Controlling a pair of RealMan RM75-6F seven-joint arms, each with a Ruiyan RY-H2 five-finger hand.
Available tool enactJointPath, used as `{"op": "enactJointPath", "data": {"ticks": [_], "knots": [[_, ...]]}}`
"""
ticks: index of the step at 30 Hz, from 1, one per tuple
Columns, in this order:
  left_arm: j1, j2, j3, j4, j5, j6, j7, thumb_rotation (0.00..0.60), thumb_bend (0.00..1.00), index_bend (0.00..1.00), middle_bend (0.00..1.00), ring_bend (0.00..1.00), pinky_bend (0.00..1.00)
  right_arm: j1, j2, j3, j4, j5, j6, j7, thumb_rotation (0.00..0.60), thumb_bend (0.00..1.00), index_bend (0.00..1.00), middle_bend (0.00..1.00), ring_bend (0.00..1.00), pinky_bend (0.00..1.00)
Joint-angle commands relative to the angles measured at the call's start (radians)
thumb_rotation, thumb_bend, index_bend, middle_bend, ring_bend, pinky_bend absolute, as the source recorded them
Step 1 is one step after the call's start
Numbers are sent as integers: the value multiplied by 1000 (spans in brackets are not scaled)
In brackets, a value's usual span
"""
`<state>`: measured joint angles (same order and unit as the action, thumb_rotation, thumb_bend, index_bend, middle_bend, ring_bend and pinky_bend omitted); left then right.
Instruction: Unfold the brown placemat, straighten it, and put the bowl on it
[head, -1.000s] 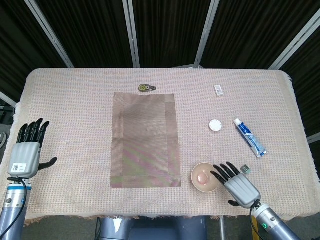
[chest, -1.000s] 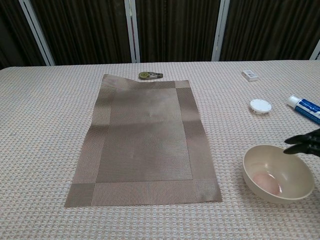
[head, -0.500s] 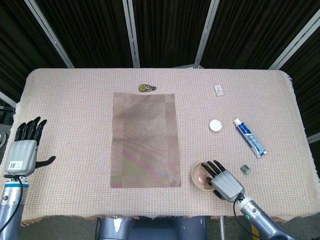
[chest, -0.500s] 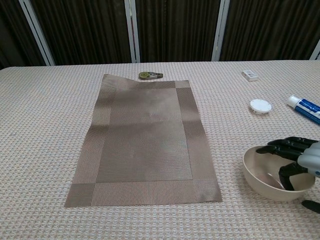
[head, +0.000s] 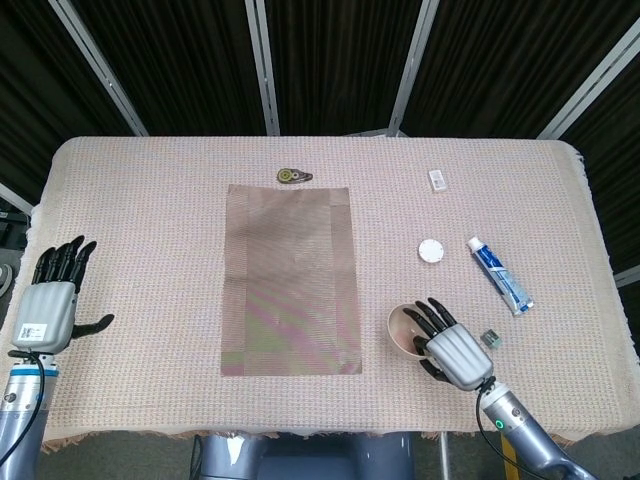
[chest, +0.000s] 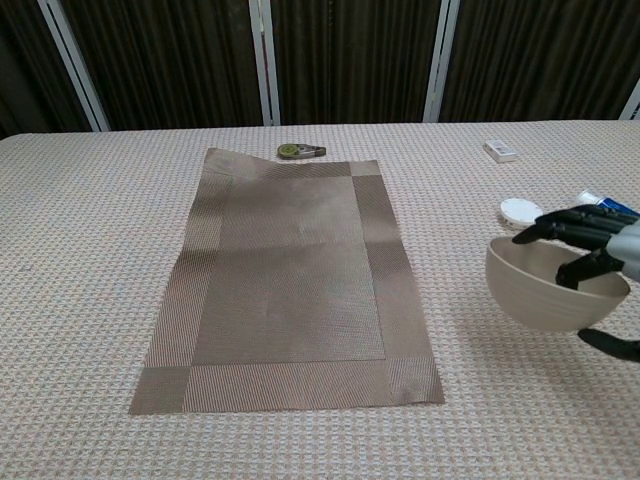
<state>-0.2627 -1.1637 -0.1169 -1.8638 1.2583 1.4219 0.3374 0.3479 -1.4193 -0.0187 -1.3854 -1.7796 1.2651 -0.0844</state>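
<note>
Placemat (head: 289, 279) lies unfolded and flat at the middle of our table (head: 150, 200). Our right hand (head: 452, 350) grips the bowl (chest: 540, 288) by its rim, fingers hooked inside, raised off the cloth to the mat's right. Our left hand (head: 50, 300) hovers at the table's left edge, fingers spread, holding nothing.

One placemat (head: 289, 279), one bowl (chest: 540, 286), one toothpaste tube (head: 499, 274), one round cap (head: 431, 250), one tape dispenser (head: 294, 176), one eraser (head: 438, 180).

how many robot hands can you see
2. The left robot hand hovers open near the table's left edge, holding nothing. The right robot hand grips the beige round bowl, raised right of the unfolded brown woven placemat.
</note>
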Motion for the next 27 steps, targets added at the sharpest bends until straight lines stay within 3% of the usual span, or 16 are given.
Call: {"op": "enactJointPath", "data": {"ticks": [1,5,9,17,23,27], "knots": [[-1,-2,0,2,-2,-5,1,600,0,0,0,0,0,12,3,49,16,20,30,17,600,367,771,95,0,0],[-6,-8,-2,10,-10,-16,6,600,0,0,0,0,0,53,12,131,47,89,7,9,600,360,771,98,0,0],[-13,-19,-4,21,-17,-28,12,600,0,0,0,0,0,126,18,230,90,221,-109,-10,600,360,771,99,0,0],[-22,-38,-15,53,-43,-42,21,600,0,0,0,0,0,306,-47,382,317,484,-358,-136,600,357,771,101,0,0],[-27,-48,-26,85,-61,-49,14,600,0,0,0,0,0,408,-150,424,525,629,-491,-212,600,356,771,102,0,0],[-25,-51,-29,93,-68,-46,16,600,0,0,0,0,0,456,-229,421,648,684,-538,-254,600,356,771,104,0,0]]}}
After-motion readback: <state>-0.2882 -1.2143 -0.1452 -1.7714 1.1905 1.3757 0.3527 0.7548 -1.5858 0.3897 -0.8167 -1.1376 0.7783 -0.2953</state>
